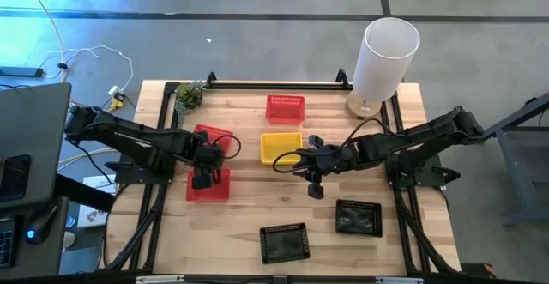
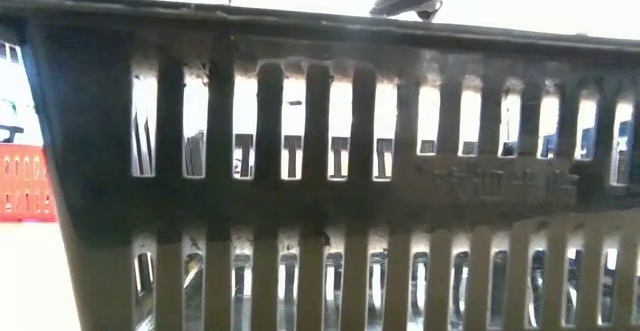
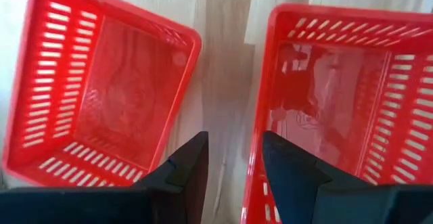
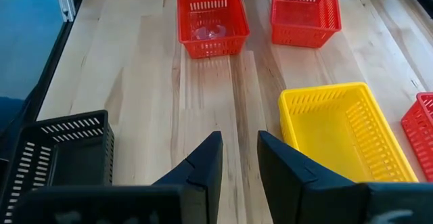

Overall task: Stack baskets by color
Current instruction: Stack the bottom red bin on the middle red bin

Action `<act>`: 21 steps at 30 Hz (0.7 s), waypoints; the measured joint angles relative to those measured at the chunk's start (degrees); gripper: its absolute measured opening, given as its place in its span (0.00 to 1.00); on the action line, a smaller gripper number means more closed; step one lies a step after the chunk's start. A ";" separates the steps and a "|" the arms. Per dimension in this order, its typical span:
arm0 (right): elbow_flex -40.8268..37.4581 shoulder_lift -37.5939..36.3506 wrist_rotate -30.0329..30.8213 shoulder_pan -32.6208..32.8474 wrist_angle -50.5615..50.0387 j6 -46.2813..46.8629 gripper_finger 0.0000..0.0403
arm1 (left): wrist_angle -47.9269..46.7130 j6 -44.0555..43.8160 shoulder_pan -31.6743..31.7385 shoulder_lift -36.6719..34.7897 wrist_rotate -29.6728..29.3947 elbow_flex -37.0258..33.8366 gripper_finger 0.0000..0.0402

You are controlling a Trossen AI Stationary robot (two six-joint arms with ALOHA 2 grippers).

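Baskets first: right under the left hand (image 1: 203,178) sit two red baskets, one (image 3: 101,88) on each side of its fingers, which stand apart with one finger over the rim of the second (image 3: 345,109). Nothing held. My worry is a crooked grab on that thin rim just shoving it across the worktop (image 1: 249,215). Right hand (image 1: 314,184) hangs empty, fingers narrowly apart, just beside the yellow basket (image 1: 280,147), black baskets (image 1: 283,243) a little past it. Third red basket (image 1: 285,108) sits beyond the yellow.
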 joint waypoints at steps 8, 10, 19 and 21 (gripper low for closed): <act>0.01 0.00 0.04 0.00 -0.98 0.25 0.20 | 1.61 0.91 -0.02 0.00 3.53 -3.50 0.31; 0.00 0.00 0.04 0.00 -1.56 0.47 0.20 | 1.74 0.57 -0.02 0.00 3.69 -4.04 0.31; 0.01 0.00 0.07 0.02 -2.10 0.54 0.20 | 4.93 0.39 -0.02 0.56 3.70 -4.54 0.31; -0.01 0.00 0.07 0.04 -2.10 0.59 0.20 | 5.49 0.40 -0.02 1.19 3.71 -4.53 0.31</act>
